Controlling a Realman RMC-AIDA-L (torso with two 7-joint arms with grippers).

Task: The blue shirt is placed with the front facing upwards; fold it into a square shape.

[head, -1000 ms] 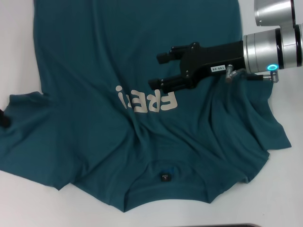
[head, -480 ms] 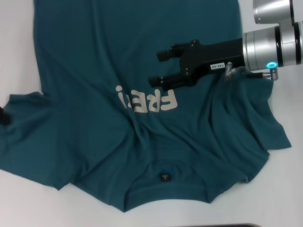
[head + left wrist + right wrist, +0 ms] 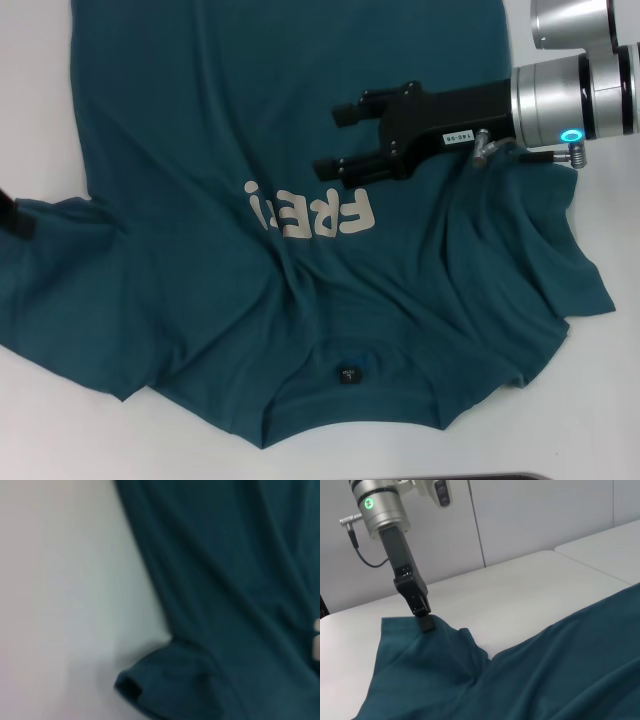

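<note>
The blue shirt (image 3: 200,120) lies spread on the white table, front up, with cream lettering (image 3: 310,212) and the black neck label (image 3: 349,374) near the front edge. My right gripper (image 3: 335,140) hovers open just above the chest, beyond the lettering, with nothing between its fingers. My left gripper (image 3: 10,215) shows only as a black tip at the left edge. In the right wrist view the left gripper (image 3: 424,620) is pinched on the left sleeve's edge, where the shirt (image 3: 545,670) rises to it. The left wrist view shows the sleeve opening (image 3: 130,685).
The white table (image 3: 40,60) shows to the left of the shirt, at the front and at the right. The right sleeve (image 3: 570,270) lies rumpled beneath my right arm. A seam to a second table top (image 3: 590,545) lies beyond.
My left gripper has moved farther away along the left edge, and the sleeve's edge has shifted with it. My right gripper has drifted slightly away, still open.
</note>
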